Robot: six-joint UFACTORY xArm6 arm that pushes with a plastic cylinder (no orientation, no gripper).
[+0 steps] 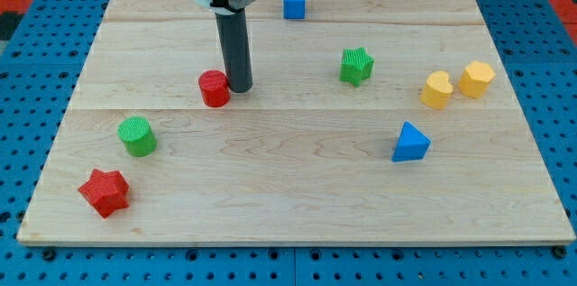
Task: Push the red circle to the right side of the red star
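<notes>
On a pale wooden board [297,187] laid over a blue perforated bench [559,42], the red star-shaped block [104,192] sits nearest the view's bottom, at the board's left corner, with a green ridged cylinder block [137,135] just above and to its right. Further up, the red circle block [214,88], the piece to be moved, lies well apart from the star, in the board's upper left half, and my tip [239,88] rests at its right edge, touching or all but touching it (there is no gripper on this arm, so nothing is clasped or let go; the rod only pushes). The step in hand looks like the approach: the circle has yet to reach the star's right side. From where it stands, the tip would drive the block toward the view's left, so the next move probably calls for working round to the circle's upper side and pushing it down toward the bare wood right of the star, steering clear of the green cylinder, which stands close to that path. Across the board lie a blue triangular block [411,143], a yellow heart-like block [436,89] beside a yellow hexagonal block [476,78], a green star block [356,65] and, farthest off, a blue cube [294,3]. Red matting shows at the view's upper corners.
</notes>
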